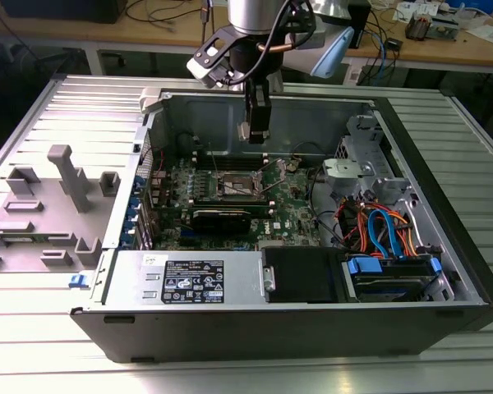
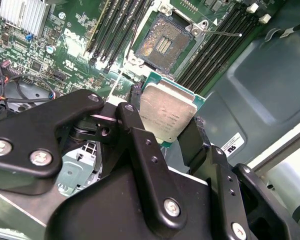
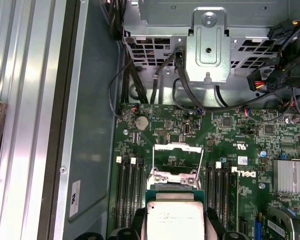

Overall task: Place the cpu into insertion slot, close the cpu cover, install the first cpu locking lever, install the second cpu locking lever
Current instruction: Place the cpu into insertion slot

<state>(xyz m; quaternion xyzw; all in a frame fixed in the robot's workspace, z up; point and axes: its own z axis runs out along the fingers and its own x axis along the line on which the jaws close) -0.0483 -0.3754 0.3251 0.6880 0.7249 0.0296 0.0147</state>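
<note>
Above the green motherboard (image 1: 292, 205) inside the open computer case (image 1: 444, 246), the gripper (image 1: 255, 134) is seen hanging over the insertion slot (image 1: 237, 185), with clear air between the two. In the second wrist view, the cpu (image 2: 166, 109) is clamped by its opposite edges between the two black fingers (image 2: 134, 116), its silvery-grey top turned towards the camera and its green edge visible around the metal. The chip is thus held aloft, not seated. The insertion slot (image 2: 162, 44) is left uncovered, its dark centre and gold-coloured contacts exposed, and it is flanked on both sides by long black memory slots (image 2: 115, 30). In the first wrist view, the cpu cover (image 3: 178, 147) appears to be swung up and back from the socket, with green board visible through its window; its exact tilt cannot be judged. A thin metal rod (image 2: 224, 34), possibly a locking lever, is seen standing away from the socket's corner. The case is set on a ribbed metal table (image 1: 33, 295), beside a grey fixture (image 1: 70, 176) at the exterior view's left.
</note>
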